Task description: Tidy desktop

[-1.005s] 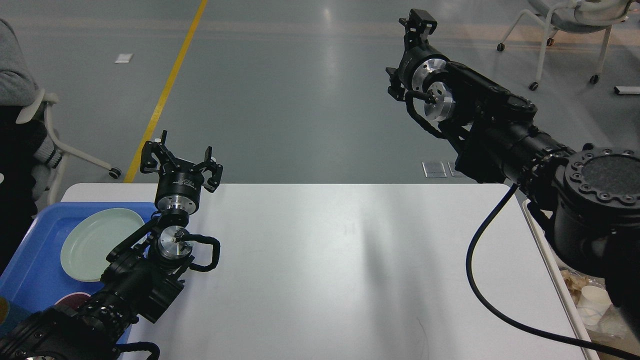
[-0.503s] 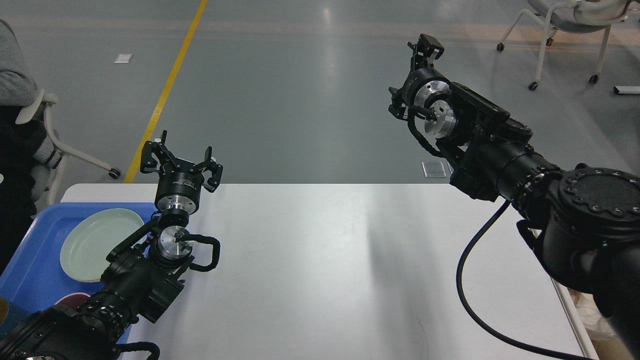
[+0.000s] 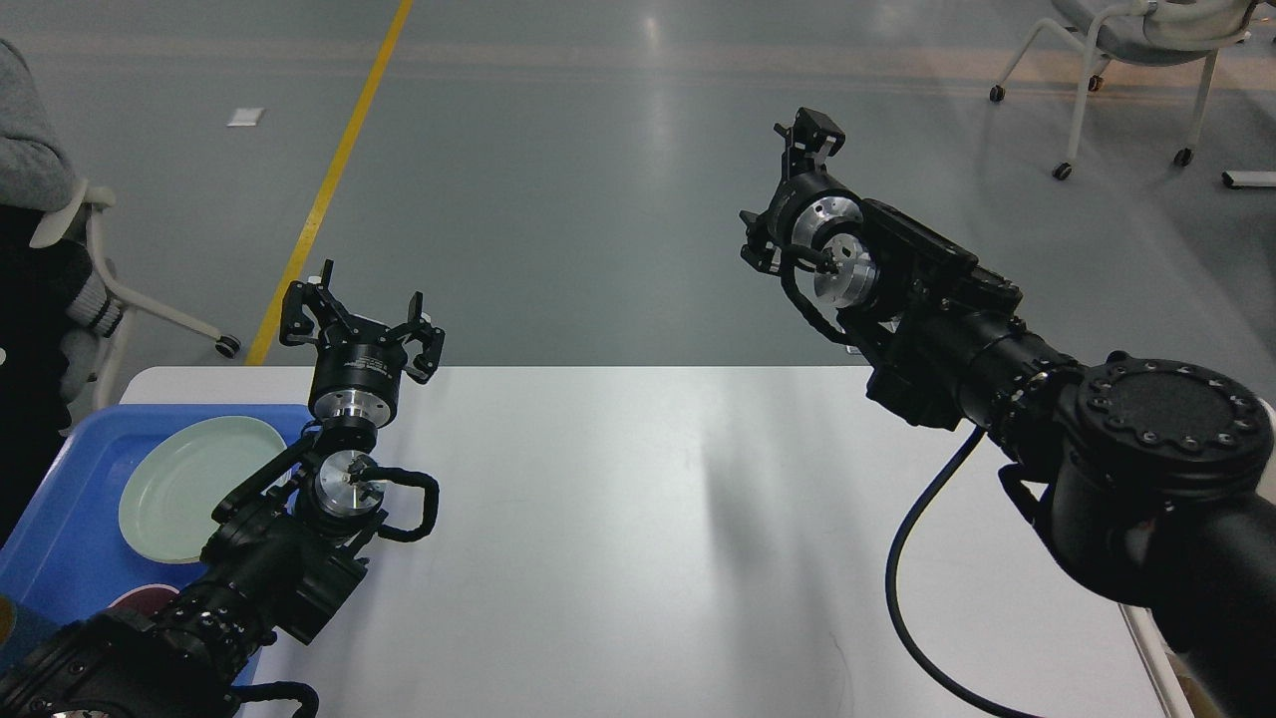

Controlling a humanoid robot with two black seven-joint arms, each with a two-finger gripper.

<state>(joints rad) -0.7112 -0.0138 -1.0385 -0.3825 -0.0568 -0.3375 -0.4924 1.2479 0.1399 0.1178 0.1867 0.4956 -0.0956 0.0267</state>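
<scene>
The desktop (image 3: pixel 638 519) is a large white tabletop with rounded corners, and its middle is bare. My left gripper (image 3: pixel 361 317) is open and empty, held upright above the table's far left edge, just right of the blue tray. My right gripper (image 3: pixel 809 135) is raised high beyond the table's far edge, right of centre. It is open, its two fingers spread wide apart. Nothing shows in it.
A blue tray (image 3: pixel 60 558) lies on the table's left end with a pale green plate (image 3: pixel 189 489) and a dark red dish (image 3: pixel 140 598), partly hidden by my left arm. A pale rim (image 3: pixel 1156 658) shows past the table's right edge. A person sits at far left (image 3: pixel 30 249). A wheeled chair (image 3: pixel 1136 40) stands far right.
My right arm has swung left and lower, toward the table's middle, and now hides most of the bin at the right. My left arm has not moved.
</scene>
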